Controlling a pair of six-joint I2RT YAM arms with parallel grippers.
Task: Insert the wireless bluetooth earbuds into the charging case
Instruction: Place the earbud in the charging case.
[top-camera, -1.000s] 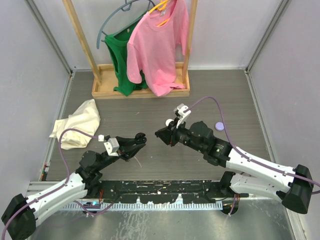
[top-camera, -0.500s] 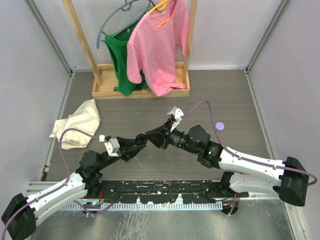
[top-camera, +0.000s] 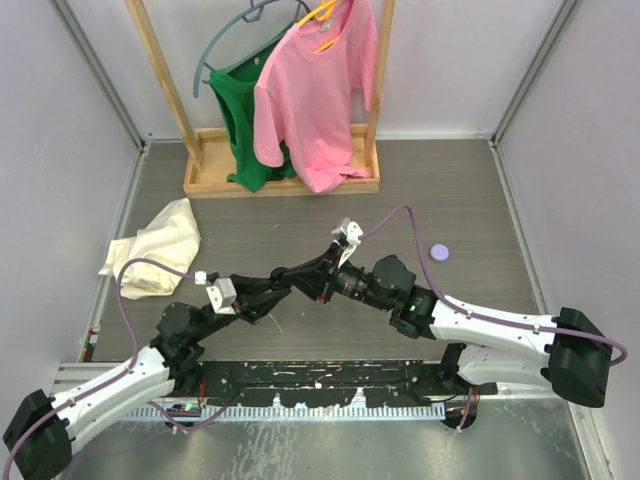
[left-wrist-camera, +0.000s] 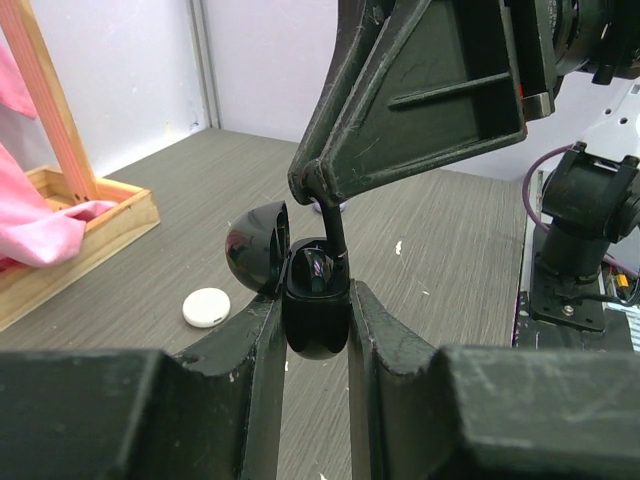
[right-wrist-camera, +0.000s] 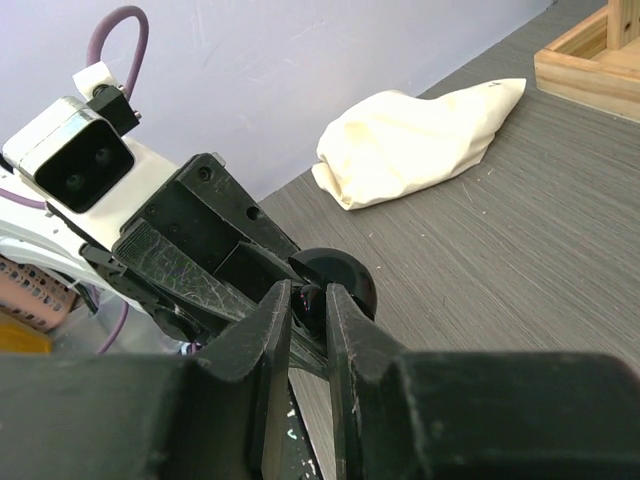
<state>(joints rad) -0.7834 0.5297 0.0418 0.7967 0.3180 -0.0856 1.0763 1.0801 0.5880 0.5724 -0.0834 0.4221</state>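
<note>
Stretching wall to wall, the grey wood-grain worktop carries everything, and at its far edge stands a wooden clothes rack with a pink shirt and a green shirt hanging side by side. A crumpled cream cloth lies on the left side, nearly touching the rack's base. Both arms reach in from the near edge and meet nose to nose over the middle of the worktop. The left claw comes up from the left, its two fingers clamped on the rounded sides of a glossy black charging case, holding it upright above the worktop. The case's lid is swung open and tilted back toward the clothes rack. The right claw points about level over the case's open mouth from the other side with its fingers pressed together, and from the tips hangs a slim dark stem that looks like a black earbud, its lower end just inside the case. A small white disc rests on the worktop beyond the case, and a small lilac disc sits alone on the right side.
</note>
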